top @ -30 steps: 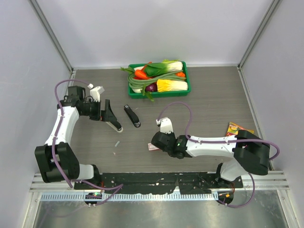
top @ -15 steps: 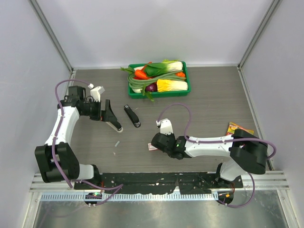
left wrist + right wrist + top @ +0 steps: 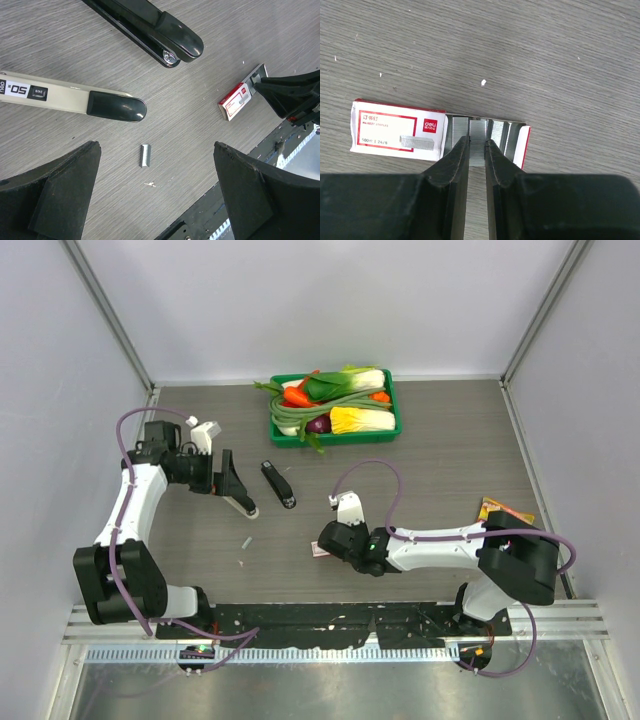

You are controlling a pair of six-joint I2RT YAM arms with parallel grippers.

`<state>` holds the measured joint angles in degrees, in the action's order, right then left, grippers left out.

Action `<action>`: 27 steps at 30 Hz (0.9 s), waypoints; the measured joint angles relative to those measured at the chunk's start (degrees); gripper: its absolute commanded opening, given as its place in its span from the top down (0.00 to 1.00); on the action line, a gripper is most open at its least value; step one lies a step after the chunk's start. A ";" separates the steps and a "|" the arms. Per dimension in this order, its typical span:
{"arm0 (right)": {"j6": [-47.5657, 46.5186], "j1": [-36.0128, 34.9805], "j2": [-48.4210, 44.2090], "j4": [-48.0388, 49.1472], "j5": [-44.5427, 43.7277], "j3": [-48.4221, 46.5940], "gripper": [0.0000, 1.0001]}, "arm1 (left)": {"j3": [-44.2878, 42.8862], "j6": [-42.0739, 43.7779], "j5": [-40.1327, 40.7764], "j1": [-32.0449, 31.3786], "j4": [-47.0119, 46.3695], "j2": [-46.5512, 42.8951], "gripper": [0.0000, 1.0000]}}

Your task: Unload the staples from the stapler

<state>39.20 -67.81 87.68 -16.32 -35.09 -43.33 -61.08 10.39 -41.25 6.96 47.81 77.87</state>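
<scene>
A black stapler (image 3: pixel 278 483) (image 3: pixel 150 25) lies on the table, and a beige bar with a black tip (image 3: pixel 243 506) (image 3: pixel 70 97) lies beside it. One loose strip of staples (image 3: pixel 145 155) (image 3: pixel 246 541) rests on the wood. Above that strip hangs my left gripper (image 3: pixel 155 150) (image 3: pixel 230 483), open and holding nothing. A red-and-white staple box (image 3: pixel 395 132) (image 3: pixel 320 551) (image 3: pixel 235 101) lies slid open, with rows of staples (image 3: pixel 500 134) inside. My right gripper (image 3: pixel 477 141) (image 3: pixel 327 543) reaches into the box, its jaws shut on one strip of those staples.
A green tray (image 3: pixel 392 400) of vegetables stands at the back centre. A coloured packet (image 3: pixel 500 512) lies at the right edge. A black rail (image 3: pixel 330 615) runs along the near table edge. Small white specks (image 3: pixel 483 82) dot the wood.
The right arm's elbow and rear links have drifted slightly left. Both grippers, the stapler and the box stay where they were.
</scene>
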 measured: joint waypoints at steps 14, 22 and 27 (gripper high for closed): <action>0.02 0.07 0.50 0.68 -0.20 0.00 0.83 | 0.00 -0.04 0.00 -0.11 0.00 0.00 0.00; 0.04 0.07 0.48 1.07 -0.20 0.04 0.77 | 0.00 -0.09 -0.02 -0.22 0.00 0.00 0.00; 0.22 0.17 0.48 1.22 -0.20 0.22 0.72 | 0.04 -0.15 -0.02 -0.37 0.00 0.00 0.00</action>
<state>39.42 -67.64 88.16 -15.09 -35.29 -43.11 -61.04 10.24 -41.28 6.59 47.81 77.87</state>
